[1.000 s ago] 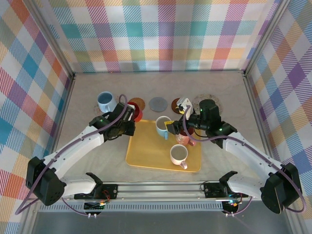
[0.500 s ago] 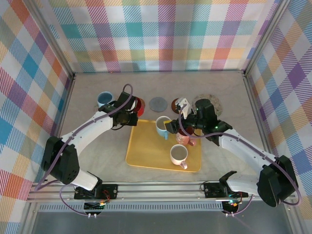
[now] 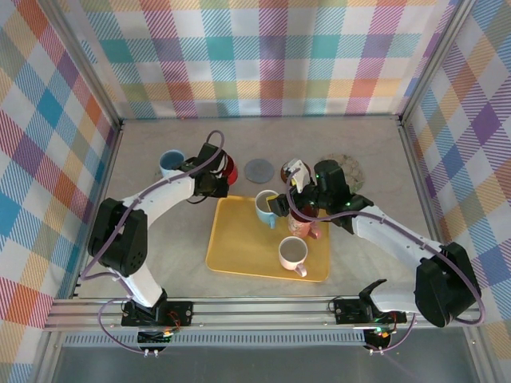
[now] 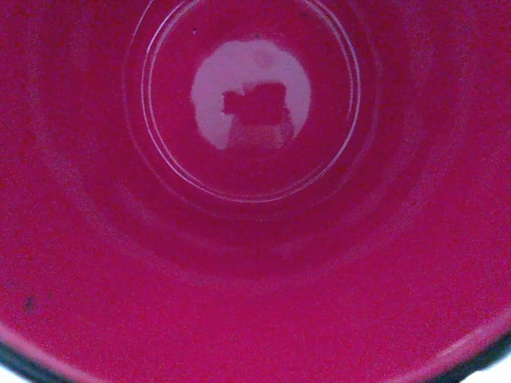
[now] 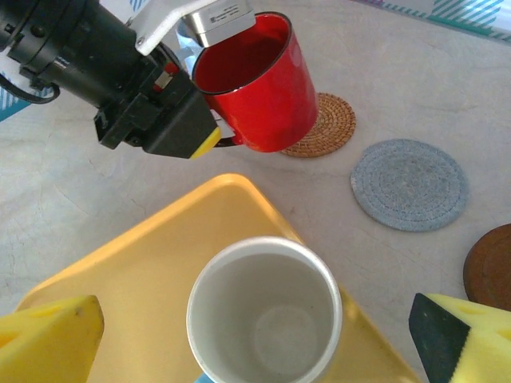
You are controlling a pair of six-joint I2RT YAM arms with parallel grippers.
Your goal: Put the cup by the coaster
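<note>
Fingers [image 5: 200,140] of the left gripper [image 5: 209,80] were clamped together on the rim of the red cup [image 5: 259,80], one inside the wall and one outside near the handle. The left wrist camera looked straight down into the cup's glossy red interior. Far left of this pair, a blue cup [image 3: 171,163] stood on the table. The red cup was tilted, its base just over the left edge of the woven coaster [image 5: 329,128]. From these angles it was hard to tell whether the base touched anything, though it looked slightly raised. To the right lay a grey coaster [image 5: 409,183], apart from the woven one. Nearer, a light blue cup [image 5: 263,319] stood at the far edge of the yellow tray [image 3: 239,251], and the right gripper [image 5: 254,339] hung above it with its fingers spread wide, holding nothing.

The step in hand appeared to be the set-down. The next move would call for levelling the cup, lowering it onto the woven coaster, and then parting the fingers.
</note>
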